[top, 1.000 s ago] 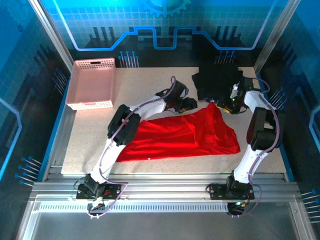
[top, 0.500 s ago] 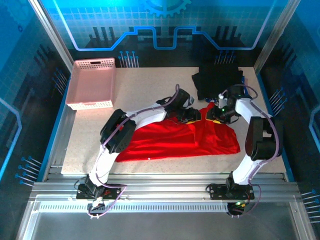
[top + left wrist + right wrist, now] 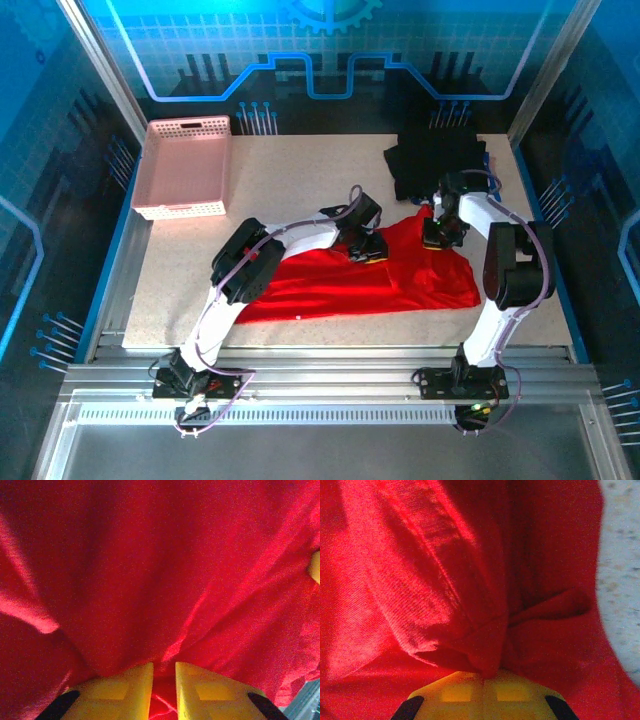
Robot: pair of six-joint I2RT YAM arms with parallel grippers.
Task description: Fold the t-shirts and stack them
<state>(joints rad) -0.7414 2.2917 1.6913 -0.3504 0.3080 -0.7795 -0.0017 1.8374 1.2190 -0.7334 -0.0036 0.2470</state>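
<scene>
Speckled beige tabletop (image 3: 290, 170) carries all items. The red t-shirt (image 3: 330, 285) lies spread across the near-centre area of the tabletop, wrinkled, with its far-right part raised into a peak between the two arms. The pink basket (image 3: 180, 210) sits at the far-left corner, well apart from the red t-shirt. A pile of dark shirts (image 3: 430, 160) lies at the far-right corner, just beyond the raised peak of the red cloth.

The left end effector (image 3: 368, 247) rests on the far edge of the red t-shirt near its middle. In the left wrist view its yellow fingers (image 3: 125, 690) stand narrow, with a fold of red cloth in the slim gap.

The right end effector (image 3: 437, 232) sits at the peak. In the right wrist view its fingers (image 3: 457, 692) are closed together, pinching a bunched fold of the red t-shirt (image 3: 445, 580).
</scene>
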